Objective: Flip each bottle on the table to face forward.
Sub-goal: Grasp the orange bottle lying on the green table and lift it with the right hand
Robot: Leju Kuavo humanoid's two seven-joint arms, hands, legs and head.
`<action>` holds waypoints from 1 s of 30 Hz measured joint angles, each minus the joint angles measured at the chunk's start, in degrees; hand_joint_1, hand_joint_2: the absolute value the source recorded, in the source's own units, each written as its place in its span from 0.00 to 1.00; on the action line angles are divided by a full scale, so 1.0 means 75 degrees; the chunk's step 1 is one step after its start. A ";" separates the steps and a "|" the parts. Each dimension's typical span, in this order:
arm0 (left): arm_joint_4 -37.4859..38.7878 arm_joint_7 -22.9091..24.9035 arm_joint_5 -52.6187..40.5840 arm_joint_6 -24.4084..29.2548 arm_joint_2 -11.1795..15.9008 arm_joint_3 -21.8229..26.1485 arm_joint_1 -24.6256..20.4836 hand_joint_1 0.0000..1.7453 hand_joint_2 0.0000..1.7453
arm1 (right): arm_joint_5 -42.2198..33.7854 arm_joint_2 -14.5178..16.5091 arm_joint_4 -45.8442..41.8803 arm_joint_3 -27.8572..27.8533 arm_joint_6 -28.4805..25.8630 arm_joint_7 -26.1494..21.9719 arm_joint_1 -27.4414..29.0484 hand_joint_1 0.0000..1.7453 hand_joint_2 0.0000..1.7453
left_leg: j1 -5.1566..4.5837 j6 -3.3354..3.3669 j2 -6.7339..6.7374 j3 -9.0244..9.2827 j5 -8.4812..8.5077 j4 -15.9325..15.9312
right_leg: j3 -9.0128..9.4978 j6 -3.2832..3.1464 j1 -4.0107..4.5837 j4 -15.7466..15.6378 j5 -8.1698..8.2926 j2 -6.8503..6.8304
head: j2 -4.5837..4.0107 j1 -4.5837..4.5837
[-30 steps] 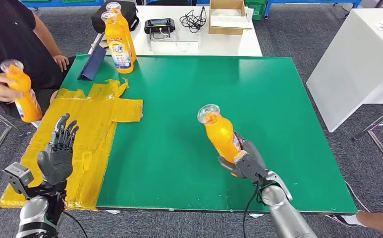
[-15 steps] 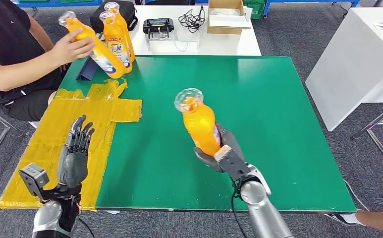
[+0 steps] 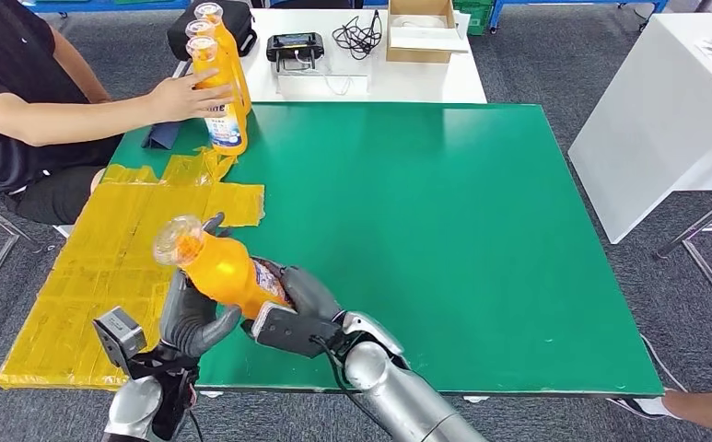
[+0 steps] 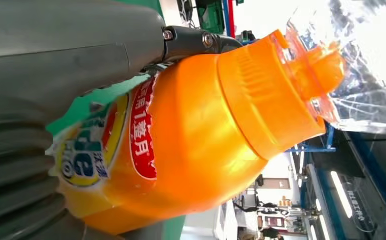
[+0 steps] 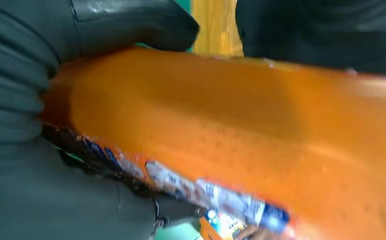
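- Table (image 3: 481, 230): a green top, with a patch of yellow tape (image 3: 112, 267) along its left side.
- Person (image 3: 20, 101): seated at the far left corner, one hand (image 3: 181, 95) on the bottles (image 3: 218, 78) standing upright there.
- Orange bottle (image 3: 223, 272): held tilted above the table's near left edge, cap (image 3: 175, 241) pointing left and up.
- Right robot hand (image 3: 292, 313): fingers wrapped round the bottle's lower body.
- Left robot hand (image 3: 191, 318): cupped against the bottle from beneath, thumb closed on it.
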 joint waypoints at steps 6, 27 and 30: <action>-0.0015 0.0004 0.0009 0.0004 0.0001 -0.0081 -0.0001 0.00 1.00 | -0.0050 0.0051 0.0300 0.0289 -0.0061 0.0003 -0.0074 1.00 1.00 | -0.0002 0.0000 -0.0001 0.0004 0.0000 0.0000 | 0.0000 0.0000 -0.0003 0.0000 0.0000 0.0000 | 0.0000 0.0000; 0.0285 0.0511 0.1306 -0.0533 0.0142 0.0076 -0.0124 0.75 1.00 | -0.0676 0.0068 0.1097 0.1417 -0.0246 0.0298 -0.0343 1.00 1.00 | -0.0001 0.0000 0.0002 0.0004 0.0000 0.0000 | -0.0008 0.0000 0.0001 0.0001 0.0000 0.0003 | 0.0000 -0.0001; 0.0448 0.0633 0.1264 -0.0547 0.0186 0.0098 -0.0181 1.00 1.00 | -0.0826 0.0068 0.1209 0.1632 -0.0277 0.0372 -0.0443 1.00 1.00 | -0.0001 0.0000 0.0002 0.0003 0.0000 0.0000 | -0.0008 0.0000 0.0001 0.0001 0.0000 0.0003 | 0.0000 -0.0001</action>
